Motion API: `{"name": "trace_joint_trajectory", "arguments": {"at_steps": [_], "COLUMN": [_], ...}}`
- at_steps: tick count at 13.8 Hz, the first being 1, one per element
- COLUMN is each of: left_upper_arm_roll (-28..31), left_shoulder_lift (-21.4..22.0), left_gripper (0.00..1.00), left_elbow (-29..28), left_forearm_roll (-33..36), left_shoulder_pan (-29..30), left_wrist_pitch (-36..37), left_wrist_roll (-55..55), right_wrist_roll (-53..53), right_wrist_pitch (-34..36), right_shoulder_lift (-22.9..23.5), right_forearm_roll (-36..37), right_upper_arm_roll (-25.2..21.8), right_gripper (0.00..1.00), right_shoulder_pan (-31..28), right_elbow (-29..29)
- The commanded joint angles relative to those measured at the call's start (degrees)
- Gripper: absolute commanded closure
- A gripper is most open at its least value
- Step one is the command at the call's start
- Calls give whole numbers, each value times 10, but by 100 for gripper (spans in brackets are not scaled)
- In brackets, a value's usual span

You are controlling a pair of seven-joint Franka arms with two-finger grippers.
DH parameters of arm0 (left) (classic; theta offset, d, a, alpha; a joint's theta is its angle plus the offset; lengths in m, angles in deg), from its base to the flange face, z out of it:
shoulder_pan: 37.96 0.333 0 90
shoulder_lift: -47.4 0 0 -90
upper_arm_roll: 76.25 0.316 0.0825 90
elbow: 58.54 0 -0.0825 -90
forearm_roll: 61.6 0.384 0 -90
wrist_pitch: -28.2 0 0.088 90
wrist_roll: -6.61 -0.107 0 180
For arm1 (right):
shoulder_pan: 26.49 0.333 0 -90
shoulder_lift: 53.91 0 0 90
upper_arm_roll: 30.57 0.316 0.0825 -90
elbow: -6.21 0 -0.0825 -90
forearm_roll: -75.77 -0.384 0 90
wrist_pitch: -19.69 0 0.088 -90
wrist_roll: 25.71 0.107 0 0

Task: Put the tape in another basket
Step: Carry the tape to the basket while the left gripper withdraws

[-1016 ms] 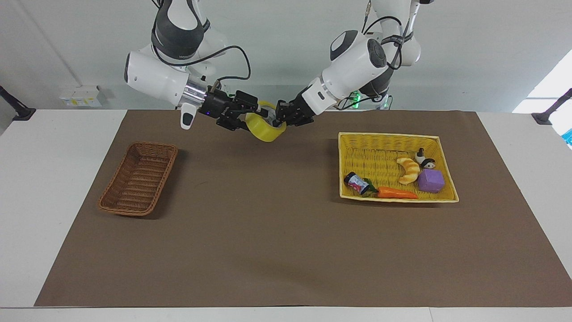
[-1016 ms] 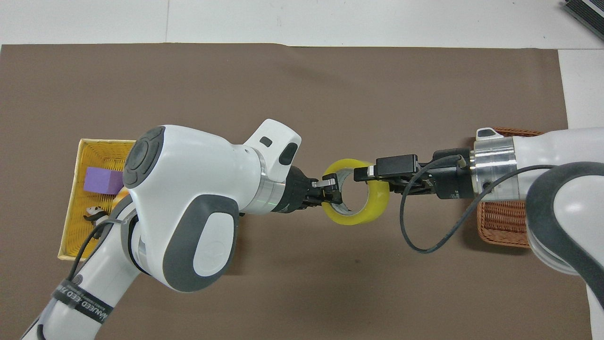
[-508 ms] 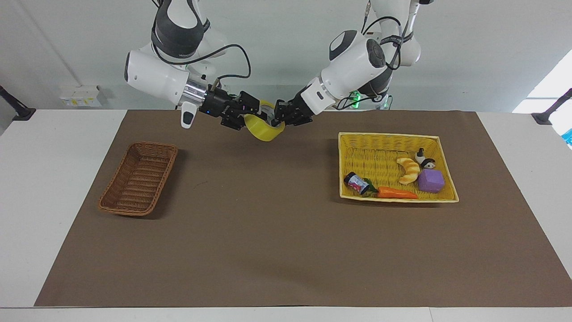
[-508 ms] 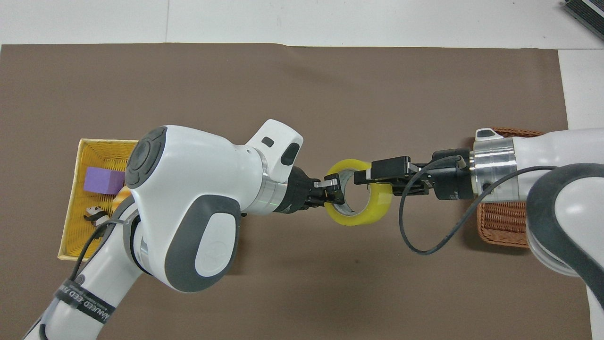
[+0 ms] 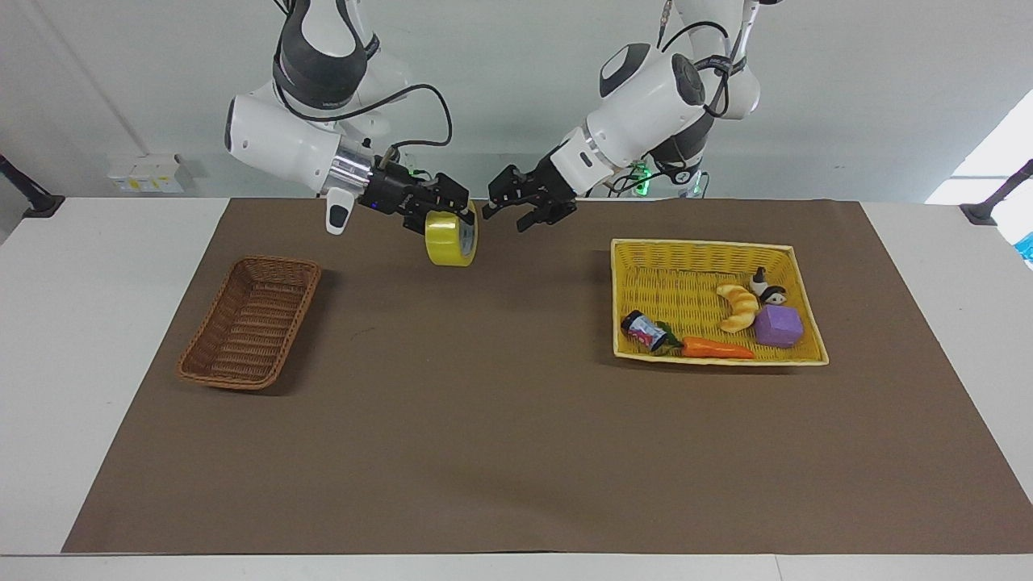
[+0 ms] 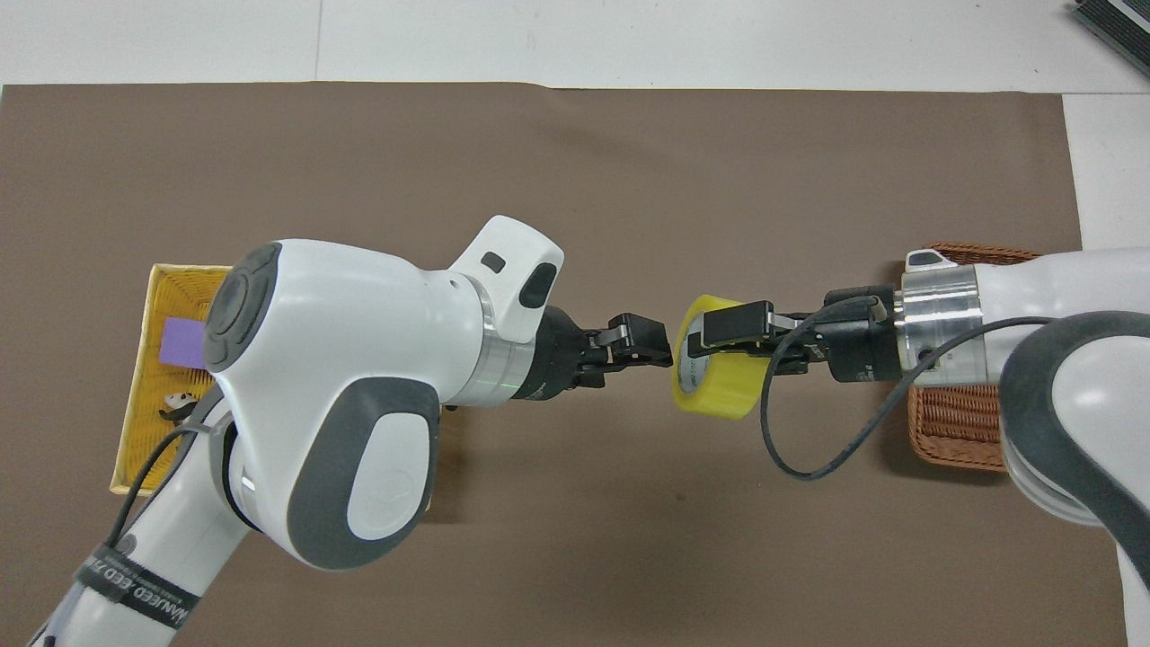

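Observation:
The yellow tape (image 5: pixel 452 239) (image 6: pixel 719 388) hangs on edge in the air over the brown mat, midway between the two arms' ends of the table. My right gripper (image 5: pixel 460 212) (image 6: pixel 705 346) is shut on the roll's upper wall. My left gripper (image 5: pixel 505 214) (image 6: pixel 663 347) is open and holds nothing, a short gap away from the roll and level with it. The brown wicker basket (image 5: pixel 250 323) (image 6: pixel 957 422) sits empty at the right arm's end of the mat, partly hidden under the right arm in the overhead view.
A yellow woven basket (image 5: pixel 702 244) (image 6: pixel 142 377) at the left arm's end holds a croissant toy (image 5: pixel 738 307), a purple block (image 5: pixel 779 326), a carrot (image 5: pixel 717 349), a small jar (image 5: pixel 643 329) and a small figure (image 5: pixel 767 288).
The right gripper closed on the tape while the left gripper let go and opened. The roll swung from lying tilted between both grippers to hanging on edge from the right one.

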Motion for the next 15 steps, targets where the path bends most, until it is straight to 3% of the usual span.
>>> {"name": "trace_joint_trajectory", "arguments": {"at_steps": [1, 4, 8, 11, 15], "left_upper_arm_roll": [6, 7, 7, 7, 7], "left_shoulder_lift": [33, 40, 37, 33, 37], "left_gripper": [0, 0, 0, 0, 0], "left_elbow": [-16, -14, -9, -8, 15], "left_forearm_roll": [5, 77, 160, 210, 267], "left_shoulder_pan": [30, 77, 134, 189, 274], "left_wrist_pitch": [46, 98, 119, 120, 161], "left_wrist_roll": [0, -1, -7, -68, -173], "right_wrist_roll": [0, -18, -72, -181, -264], "right_wrist_pitch": [8, 31, 33, 25, -46], "right_shoulder_lift": [-8, -6, -5, 17, 53], "right_forearm_roll": [24, 123, 344, 469, 615], "right_upper_arm_roll": [3, 3, 3, 3, 3], "right_gripper": [100, 100, 100, 100, 100], "right_shoulder_pan": [-45, -96, -149, -206, -233], "right_elbow": [5, 2, 5, 6, 9]}}
